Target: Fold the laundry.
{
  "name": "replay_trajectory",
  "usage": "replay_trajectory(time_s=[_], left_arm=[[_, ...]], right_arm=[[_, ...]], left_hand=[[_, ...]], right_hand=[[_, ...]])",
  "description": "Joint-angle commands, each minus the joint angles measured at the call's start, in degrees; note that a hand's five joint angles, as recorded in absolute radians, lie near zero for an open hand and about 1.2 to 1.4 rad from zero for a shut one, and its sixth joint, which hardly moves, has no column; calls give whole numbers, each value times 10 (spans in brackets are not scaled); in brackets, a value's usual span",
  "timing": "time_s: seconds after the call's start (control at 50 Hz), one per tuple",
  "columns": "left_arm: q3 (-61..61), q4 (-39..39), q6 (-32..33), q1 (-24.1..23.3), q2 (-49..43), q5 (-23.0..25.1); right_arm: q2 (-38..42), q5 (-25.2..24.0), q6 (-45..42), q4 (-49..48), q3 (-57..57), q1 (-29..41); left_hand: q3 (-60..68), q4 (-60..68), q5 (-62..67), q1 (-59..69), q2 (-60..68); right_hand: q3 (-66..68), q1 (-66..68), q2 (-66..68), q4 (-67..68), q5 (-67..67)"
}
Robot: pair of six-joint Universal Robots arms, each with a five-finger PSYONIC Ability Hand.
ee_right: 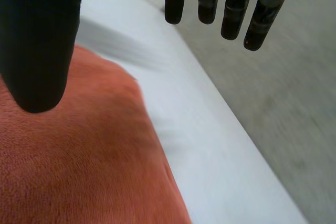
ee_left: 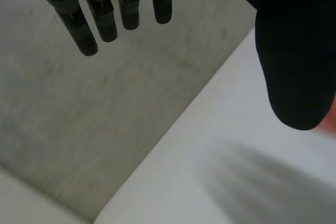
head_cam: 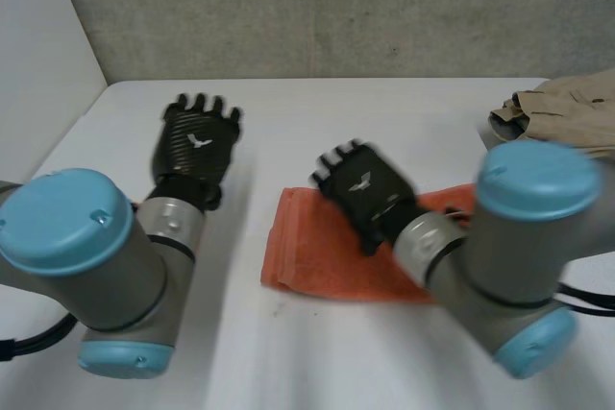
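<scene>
A folded orange towel (head_cam: 332, 256) lies flat on the white table (head_cam: 288, 132), just right of its middle. My right hand (head_cam: 370, 189) hovers over the towel's middle, palm down, fingers straight and holding nothing. In the right wrist view the orange towel (ee_right: 79, 161) spreads under the palm, with the straight fingers (ee_right: 231, 14) reaching past its edge and the thumb (ee_right: 37, 51) apart from them. My left hand (head_cam: 199, 141) is held over bare table left of the towel, open and empty. Its fingers (ee_left: 100, 14) and thumb (ee_left: 294, 66) stand straight and apart in the left wrist view.
A crumpled beige garment (head_cam: 567, 112) lies at the table's far right edge. A grey concrete wall (head_cam: 336, 7) runs behind the table, with a white wall at the left. Bare table lies left of and behind the towel.
</scene>
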Motion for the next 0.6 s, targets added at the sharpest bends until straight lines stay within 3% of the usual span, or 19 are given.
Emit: replay_trajectory(time_s=[0.02, 0.14, 0.32, 0.46, 0.6], left_arm=[[44, -8, -68, -75, -16, 63], [97, -13, -69, -121, -103, 78], [181, -96, -26, -120, -213, 46], [169, -111, 22, -92, -224, -16], [146, -110, 21, -96, -210, -20]], right_arm=[[-100, -3, 162, 30, 100, -100], [-104, -3, 115, 56, 176, -187], [-88, -3, 53, 37, 226, -260], [-75, 2, 11, 27, 229, -283], [-76, -1, 1, 16, 219, -281]], left_hand=[[-21, -17, -27, -9, -17], [-16, -11, -22, -4, -12], [-7, -3, -13, 5, -3], [-9, -5, -15, 3, -5], [-7, -3, -13, 5, -3]], right_hand=[[-22, -17, -27, -35, -39], [-22, -17, -27, -35, -39], [14, 19, 9, 1, -3], [268, 273, 262, 255, 251], [666, 671, 661, 654, 649]])
